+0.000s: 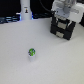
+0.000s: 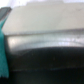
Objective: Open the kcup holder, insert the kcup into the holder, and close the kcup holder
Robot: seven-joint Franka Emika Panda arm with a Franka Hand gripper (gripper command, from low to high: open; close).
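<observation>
The kcup (image 1: pixel 32 52), a tiny pod with a green top and whitish sides, stands alone on the white table toward the exterior view's left. The kcup holder (image 1: pixel 64 29), a black boxy unit with two stacked drawer fronts, sits at the back on the exterior view's right. My gripper (image 1: pixel 62 18) hangs directly over the holder's top, close to or touching it, and its white body hides the fingers. The wrist view is blurred and filled by a pale surface, a shiny band and a dark area below, seen from very close. No fingertips stand out there.
A white bottle-like object (image 1: pixel 25 11) stands at the back, to the exterior view's left of the holder. A teal shape (image 2: pixel 3 45) borders one side of the wrist view. The white table (image 1: pixel 55 65) stretches around the kcup.
</observation>
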